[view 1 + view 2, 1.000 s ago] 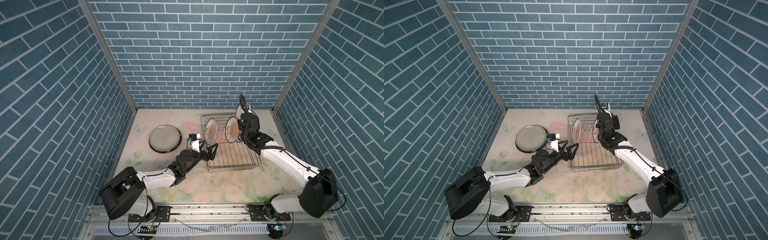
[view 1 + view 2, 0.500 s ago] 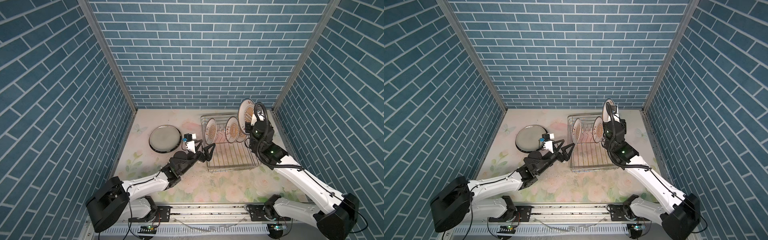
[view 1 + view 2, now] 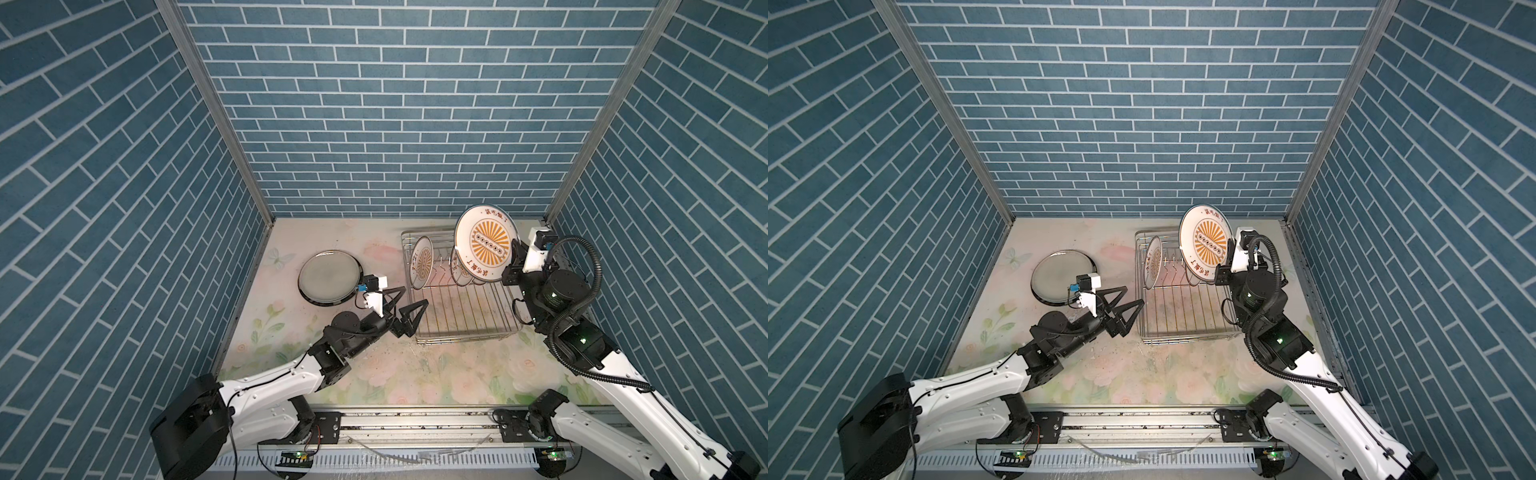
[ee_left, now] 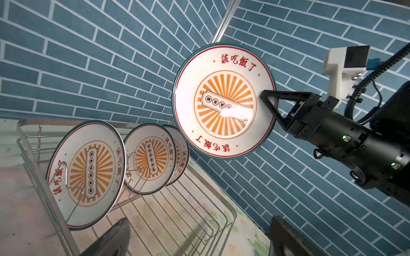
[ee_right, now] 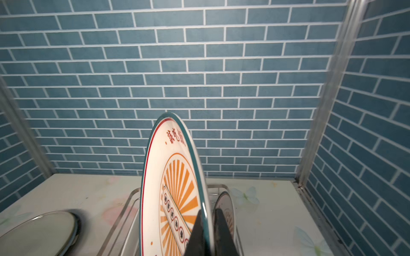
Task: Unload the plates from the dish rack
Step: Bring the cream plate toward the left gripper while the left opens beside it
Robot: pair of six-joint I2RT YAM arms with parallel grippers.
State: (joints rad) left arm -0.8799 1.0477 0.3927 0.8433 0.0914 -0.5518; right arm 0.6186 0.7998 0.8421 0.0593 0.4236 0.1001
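Nearest, a floral-print desk (image 3: 395, 374) between blue brick-pattern walls. Well above it, just beside the left side of the dish rack (image 3: 467, 332) toward its near end, the left tool (image 3: 415, 295): fingers splayed wide, gripping nothing, pointing at the rack. Beyond that tool, flat on the desk to the left of the rack and apart from it, a larger grey plate (image 3: 329, 276) with a dark rim, nothing on it. Inside the silver wire rack, a bare grid floor at the near end. At the far end, three sunburst plates (image 4: 88, 175), white with orange centres, standing on edge in the prongs, each leaning, spaced in a row. Farthest and highest, over the rack's far right corner, a fourth sunburst plate (image 3: 484, 245), clear of the prongs, upright, face turned toward the left arm. Pinched at its right rim by the right tool (image 4: 266, 97), clamped tight, one finger on the face and one behind. Probably stiff glazed ceramic: slick, fairly weighty, prone to pivot in so narrow a pinch and to chip or shatter if knocked on wire or dropped. Best taken at the thin rim, as here, then laid flat and gently on open desk.
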